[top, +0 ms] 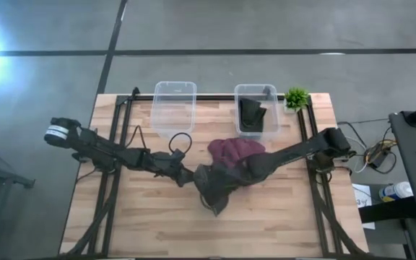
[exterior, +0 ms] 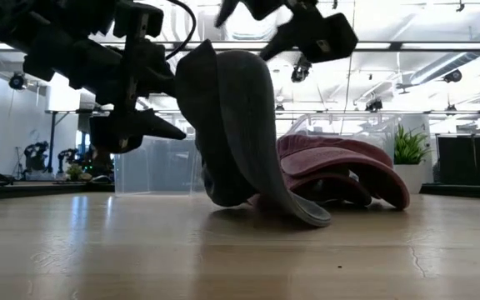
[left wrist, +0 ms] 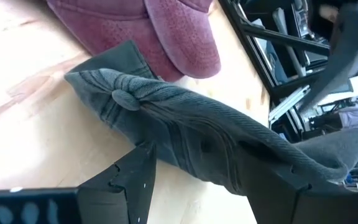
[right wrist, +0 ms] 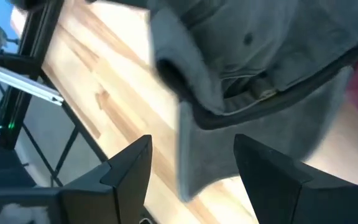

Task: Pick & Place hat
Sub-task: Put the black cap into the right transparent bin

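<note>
A grey cap (top: 215, 189) stands tipped up near the table's middle. Its brim (exterior: 307, 212) and lower crown rest on the wood. My left gripper (top: 192, 175) reaches it from the left and holds its crumpled crown (left wrist: 185, 118). My right gripper (top: 250, 169) is open at the cap's right side. Its fingers stand either side of the cap's brim, and I cannot tell whether they touch it. A maroon cap (top: 235, 149) lies flat just behind the grey one. My left gripper pinches the grey cap's bunched crown (left wrist: 229, 155) between its two fingers, a little way from the top button (left wrist: 126, 98). It comes roughly level from the table's left. The cap is tilted up on edge, with its brim on the table.
Two clear bins stand at the far edge. The left bin (top: 173, 90) holds nothing that I can see, and the right bin (top: 256, 89) holds a dark cap (top: 252, 114). A small green plant (top: 296, 98) sits at the far right corner. Bare wood lies toward the near edge.
</note>
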